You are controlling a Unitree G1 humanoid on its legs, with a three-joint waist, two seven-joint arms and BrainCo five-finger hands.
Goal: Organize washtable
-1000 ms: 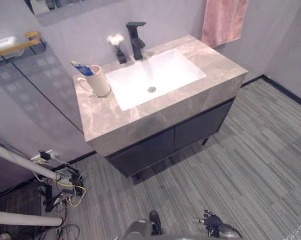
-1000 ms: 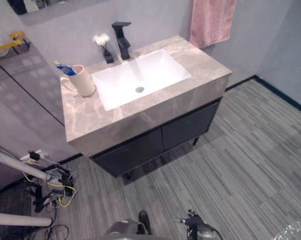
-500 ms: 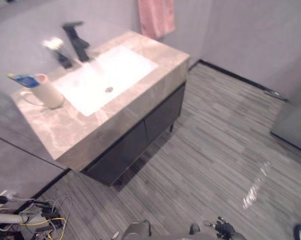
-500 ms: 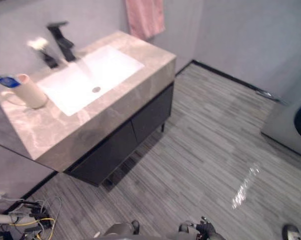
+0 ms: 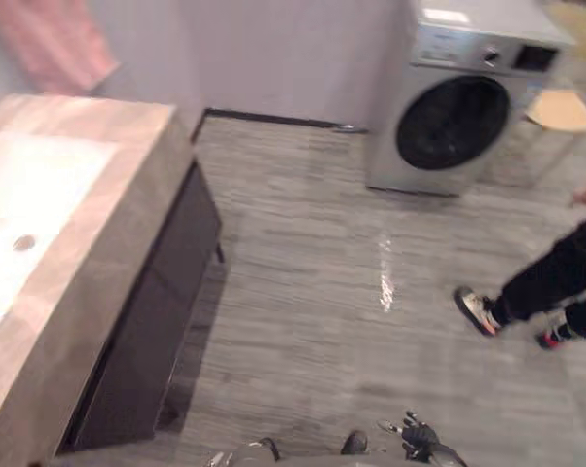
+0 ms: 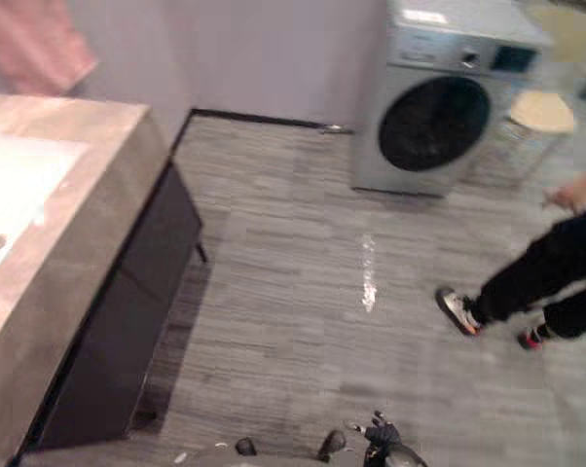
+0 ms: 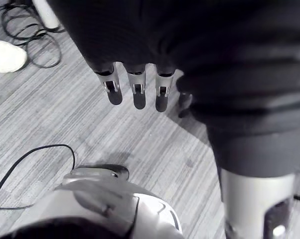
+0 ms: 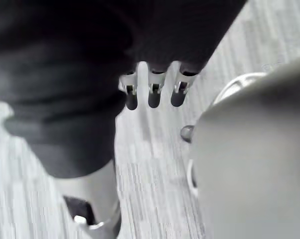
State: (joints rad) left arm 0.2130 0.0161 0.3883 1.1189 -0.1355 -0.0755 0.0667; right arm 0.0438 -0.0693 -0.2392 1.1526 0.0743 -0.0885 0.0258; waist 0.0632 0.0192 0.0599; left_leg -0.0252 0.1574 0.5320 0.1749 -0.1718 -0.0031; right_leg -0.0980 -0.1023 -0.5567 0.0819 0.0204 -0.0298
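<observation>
Left eye view: the washtable (image 5: 118, 195) and its white sink (image 5: 25, 190) stood at left, a washing machine (image 5: 458, 107) far right and a person's legs (image 5: 556, 282) at right. The right hand (image 5: 417, 435) hung near.
Right eye view: the same scene.
Left wrist view: the left hand (image 7: 135, 92) hung over the floor (image 7: 50, 114), fingers straight and empty.
Right wrist view: fingers (image 8: 152, 94) straight and empty.
No tidying seemed begun; the robot was turning right, away from the washtable.
</observation>
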